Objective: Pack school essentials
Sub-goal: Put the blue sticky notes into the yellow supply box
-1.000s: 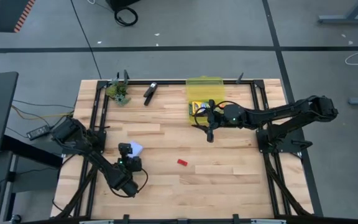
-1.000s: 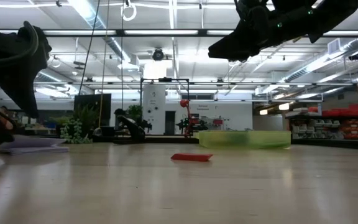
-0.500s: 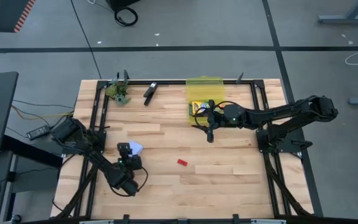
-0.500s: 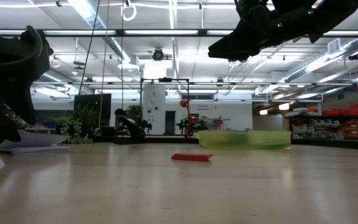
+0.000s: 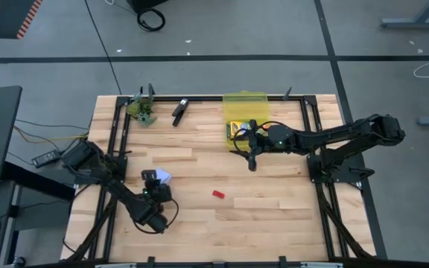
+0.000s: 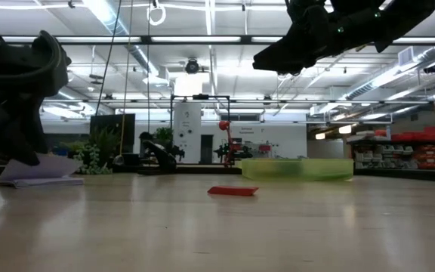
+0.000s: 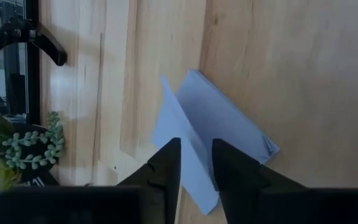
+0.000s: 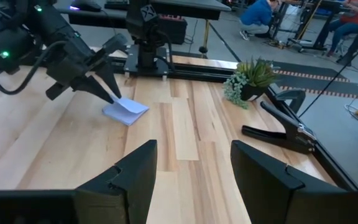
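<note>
Tabletop (image 5: 274,216): nothing on it has shifted; the only change is at your left arm.

Right gripper (image 5: 250,158) hangs where it was a second ago, just beside the yellow-green crayon box (image 5: 236,128) and the green tray (image 5: 246,100) behind it. Its jaws stand wide and hold nothing.

Left gripper (image 5: 153,181) is the one that moved: its jaws have drawn in over the last second and are now closing on a lifted top sheet of the light-blue square pad (image 7: 213,137), well apart from the crayon box, toward your left arm's base. The left wrist view shows the sheet between the two tips (the pad's body lies flat on the wood).

Judgement: you're about to grip paper, maybe not the whole pad. A lift after that could fan or tear it.

Tiny red piece (image 5: 217,194) lies untouched, between pad and crayon box.
</note>
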Available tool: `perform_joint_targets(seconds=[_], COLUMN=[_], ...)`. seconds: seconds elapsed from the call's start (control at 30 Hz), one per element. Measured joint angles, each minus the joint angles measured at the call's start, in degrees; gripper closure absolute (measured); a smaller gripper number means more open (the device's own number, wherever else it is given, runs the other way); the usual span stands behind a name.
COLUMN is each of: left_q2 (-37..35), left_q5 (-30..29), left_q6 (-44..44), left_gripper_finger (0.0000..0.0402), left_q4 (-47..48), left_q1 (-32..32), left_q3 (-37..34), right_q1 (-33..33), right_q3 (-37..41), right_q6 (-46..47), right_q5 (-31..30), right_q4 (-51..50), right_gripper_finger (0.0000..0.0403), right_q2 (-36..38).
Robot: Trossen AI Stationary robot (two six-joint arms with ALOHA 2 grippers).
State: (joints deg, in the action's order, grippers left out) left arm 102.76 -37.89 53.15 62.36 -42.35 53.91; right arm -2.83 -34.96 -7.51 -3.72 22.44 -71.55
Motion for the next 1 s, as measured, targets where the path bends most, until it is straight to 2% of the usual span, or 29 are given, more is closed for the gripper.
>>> perform_joint_targets(seconds=[0.27, 0.43, 0.77, 1.0], left_q2=[0.1, 0.11, 0.11, 0.11], left_q5=[1.0, 1.03, 1.68, 1.73], left_q6=[-0.26, -1.31, -2.57, -5.15], left_gripper_finger=[0.0315, 0.0322, 0.0391, 0.0397], left_q4=[-4.31, -3.73, -3.3, -2.45], left_q1=[0.57, 1.41, 1.8, 1.8], left_q3=[-2.29, -2.23, -2.25, -2.25], right_q1=[0.11, 0.11, 0.11, 0.11], right_q3=[0.0, 0.0, 0.0, 0.0], right_q6=[0.02, 0.31, 0.44, 0.45], right_q5=[1.02, 1.02, 1.02, 1.02], right_q4=[0.06, 0.19, 0.5, 0.48], right_gripper_finger=[0.0191, 0.0191, 0.0191, 0.0191], right_q2=[0.0, 0.0, 0.02, 0.02])
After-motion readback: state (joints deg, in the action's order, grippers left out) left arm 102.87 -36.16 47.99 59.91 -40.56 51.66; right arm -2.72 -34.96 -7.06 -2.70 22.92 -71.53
